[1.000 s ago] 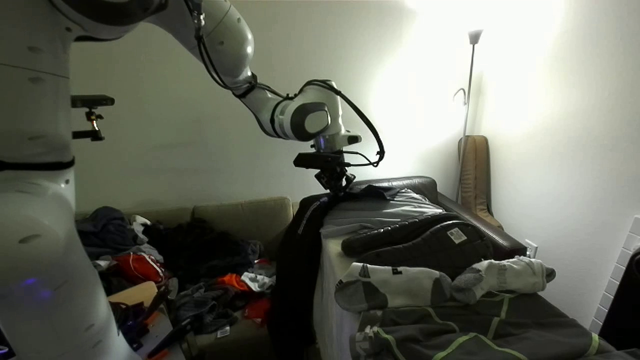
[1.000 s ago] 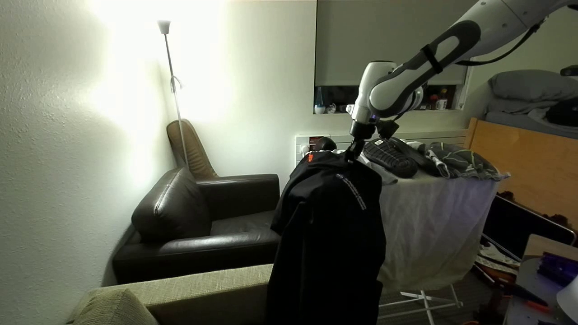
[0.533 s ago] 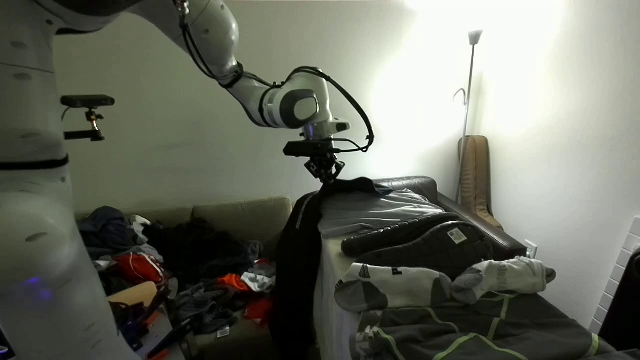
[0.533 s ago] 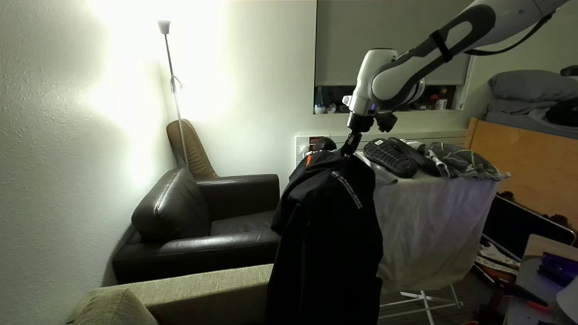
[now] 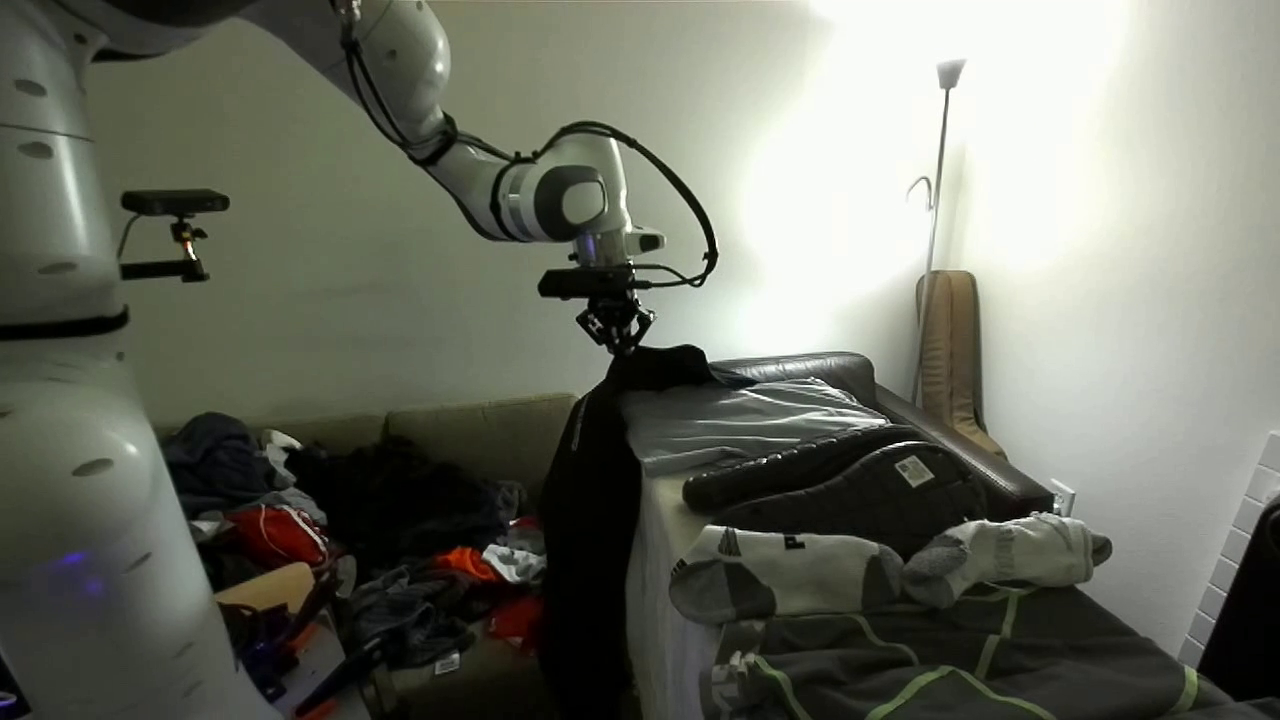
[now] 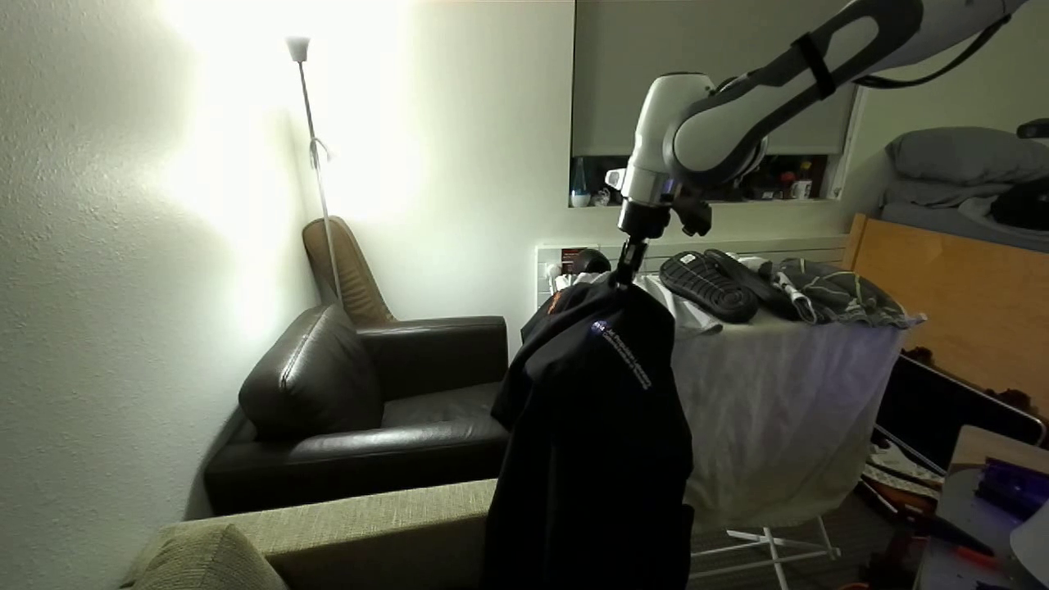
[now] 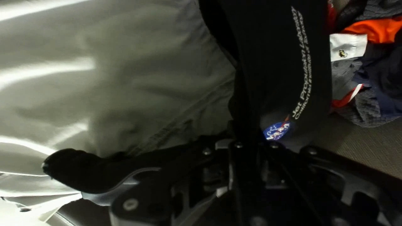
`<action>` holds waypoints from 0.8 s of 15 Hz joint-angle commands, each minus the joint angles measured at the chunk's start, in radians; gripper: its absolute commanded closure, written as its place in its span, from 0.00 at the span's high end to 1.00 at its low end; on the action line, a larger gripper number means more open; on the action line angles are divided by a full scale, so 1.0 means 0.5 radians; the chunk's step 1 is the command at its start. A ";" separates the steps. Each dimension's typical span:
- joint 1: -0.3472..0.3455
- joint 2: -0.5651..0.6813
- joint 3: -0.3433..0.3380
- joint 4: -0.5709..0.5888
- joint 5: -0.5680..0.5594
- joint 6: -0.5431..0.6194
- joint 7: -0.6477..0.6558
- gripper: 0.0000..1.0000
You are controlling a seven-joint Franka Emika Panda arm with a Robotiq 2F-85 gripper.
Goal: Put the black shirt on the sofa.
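Sofa (image 5: 485,430) leftmost, heaped with clothes (image 5: 410,500); shirt (image 5: 590,540) not laid there yet. It hangs from the claw (image 5: 622,348), pinched near its upper end, part seemingly resting on the counter (image 5: 655,560). Grasp made; carrying over and release remain, I'd say. On the shirt: NASA badge (image 7: 277,131), lettering (image 7: 305,64) "Jet Propulsion Laboratory", "California Institute of Technology". Sock (image 5: 785,575), right: "P". Shoe tag (image 5: 912,471), farther right: unreadable.

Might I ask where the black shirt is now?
In an exterior view, the black shirt hangs from the gripper near centre, with the sofa to its left and grey cloth to its right.
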 commanded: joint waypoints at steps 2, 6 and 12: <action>0.049 -0.066 0.066 -0.043 -0.021 -0.043 -0.113 0.02; 0.092 -0.064 0.111 -0.058 -0.040 -0.054 -0.189 0.02; 0.116 -0.103 0.175 -0.147 -0.021 -0.089 -0.459 0.02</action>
